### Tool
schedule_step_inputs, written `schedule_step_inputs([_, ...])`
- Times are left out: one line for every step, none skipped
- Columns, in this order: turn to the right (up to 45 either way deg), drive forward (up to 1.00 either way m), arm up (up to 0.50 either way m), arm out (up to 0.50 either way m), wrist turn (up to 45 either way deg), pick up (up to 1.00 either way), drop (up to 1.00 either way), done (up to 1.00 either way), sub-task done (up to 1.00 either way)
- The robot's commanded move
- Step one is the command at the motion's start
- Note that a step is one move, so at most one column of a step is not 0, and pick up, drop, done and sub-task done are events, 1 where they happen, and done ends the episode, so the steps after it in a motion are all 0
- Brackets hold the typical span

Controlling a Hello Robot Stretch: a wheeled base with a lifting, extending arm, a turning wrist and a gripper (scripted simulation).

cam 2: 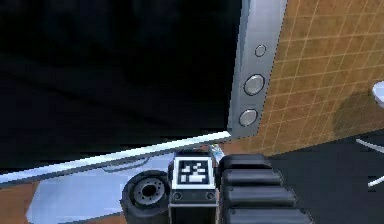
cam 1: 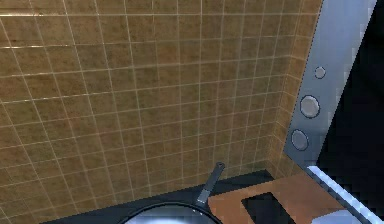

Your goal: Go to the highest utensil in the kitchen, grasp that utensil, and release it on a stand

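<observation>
Arm bar [cam 2: 252, 192] at arm side view's btm edge; gripper [cam 2: 148, 197] just left of marker [cam 2: 193, 172], below silver-framed dark panel [cam 2: 120, 70]; can't tell if holding anything.

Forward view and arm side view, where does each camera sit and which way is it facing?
Forward view: on the robot, looking ahead and somewhat down at a tiled wall, a pan and a grey panel with round knobs.
Arm side view: on the robot's body, looking out to the arm's side at a dark screen; the arm and gripper show at the bottom edge.
Shared: the grey panel and the tiled wall.
</observation>
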Motion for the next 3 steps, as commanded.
schedule_step_inputs([0.0, 0.00, 0.00, 0.36, 0.0, 0.00, 0.00, 0.00, 0.00])
schedule_step_inputs([0.0, 0.00, 0.00, 0.00, 45.0, 0.00, 0.00, 0.00, 0.00])
schedule_step_inputs([0.0, 0.00, 0.00, 0.00, 45.0, 0.00, 0.00, 0.00, 0.00])
